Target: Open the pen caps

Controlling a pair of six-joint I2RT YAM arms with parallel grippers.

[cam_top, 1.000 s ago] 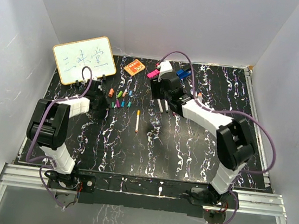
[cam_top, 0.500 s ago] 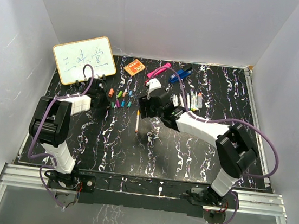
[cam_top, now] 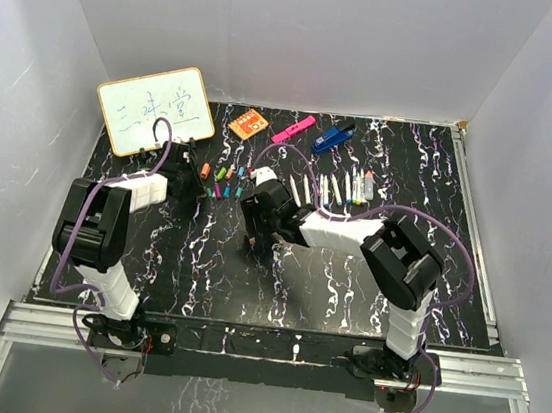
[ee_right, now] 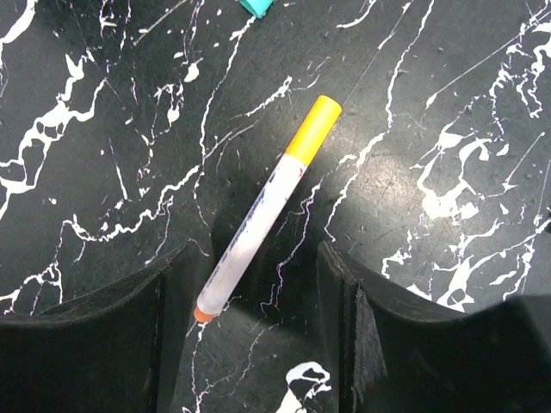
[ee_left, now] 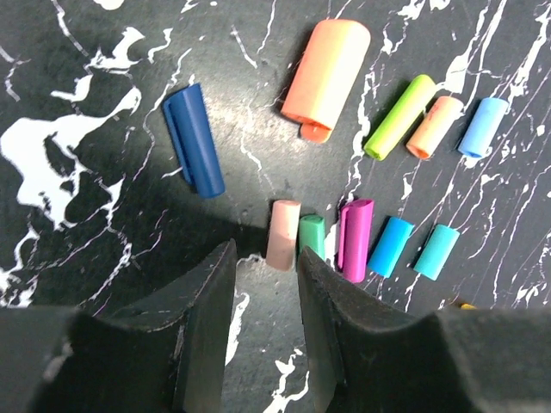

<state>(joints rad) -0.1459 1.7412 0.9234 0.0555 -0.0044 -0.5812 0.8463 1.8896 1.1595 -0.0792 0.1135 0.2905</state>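
1. The left arm (cam_top: 119,210) reached to the far left part of the black marbled counter (cam_top: 347,286). The left jaws were parted by a narrow gap and held nothing.
2. The pen caps (cam_top: 224,180) lay loose on the counter just ahead of the left jaws, with the pale pink cap (ee_left: 282,234) nearest to the gap.
3. The near row ran pale pink, green cap (ee_left: 312,234), magenta cap (ee_left: 355,239), blue cap (ee_left: 392,246), teal cap (ee_left: 436,251). The first three touched or nearly touched.
4. The far row had a big orange cap (ee_left: 325,79), lime cap (ee_left: 399,116), light orange cap (ee_left: 434,126) and light blue cap (ee_left: 482,126). A navy cap (ee_left: 194,139) lay apart to the left.
5. The right arm (cam_top: 354,228) stretched across to the counter's centre-left. The right jaws were wide apart and low over a white pen (ee_right: 254,219), gripping nothing.
6. The pen lay diagonally between the jaws, touching neither one, with its yellow cap (ee_right: 313,129) on and pointing away.
7. Uncapped pens (cam_top: 334,188) lay in a row to the right of the caps.
8. At the far edge were a whiteboard (cam_top: 156,109), an orange card (cam_top: 249,123), a pink highlighter (cam_top: 294,128) and a blue clip tool (cam_top: 333,138).
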